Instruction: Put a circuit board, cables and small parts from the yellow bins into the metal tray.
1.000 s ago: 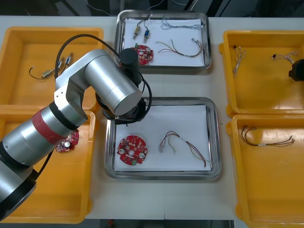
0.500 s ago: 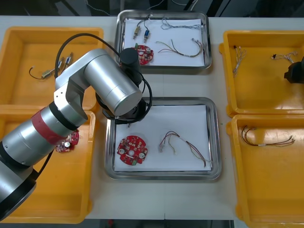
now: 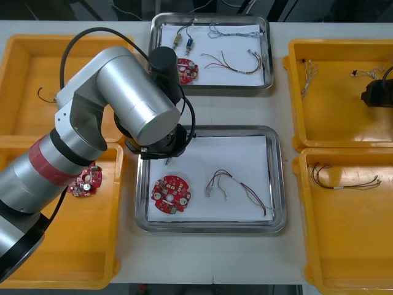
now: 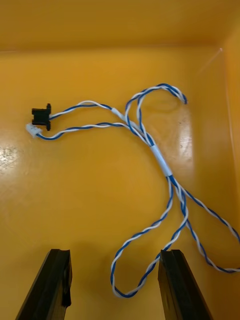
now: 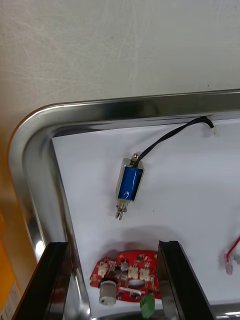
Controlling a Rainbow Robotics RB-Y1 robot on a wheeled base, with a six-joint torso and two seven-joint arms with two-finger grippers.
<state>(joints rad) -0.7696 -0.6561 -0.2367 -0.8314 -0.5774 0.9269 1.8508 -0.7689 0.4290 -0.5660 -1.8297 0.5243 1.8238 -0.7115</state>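
- Since a second ago the left arm's elbow has swung toward the bench's far-left side, and the right gripper (image 3: pixel 376 93) has come further in over the far right yellow bin (image 3: pixel 295 92).
- The left gripper (image 5: pixel 112 245) hangs over the far-left corner of the near metal tray (image 3: pixel 279 184), with its fingers spread wide and nothing between them.
- A small metal part (image 5: pixel 130 182) with a blue body lies on the tray's white liner by that corner. Its black cable (image 5: pixel 172 135) trails toward the tray's far edge.
- A round red circuit board (image 3: pixel 171 193) lies in the tray's near-left corner.
- A red and yellow cable (image 3: pixel 236 184) lies right of the tray's middle.
- The right gripper is wide open and empty above the twisted blue and white cable (image 4: pixel 150 145), which lies on the bin floor.
- One loop of that cable lies between the fingers; whether they touch it cannot be told.
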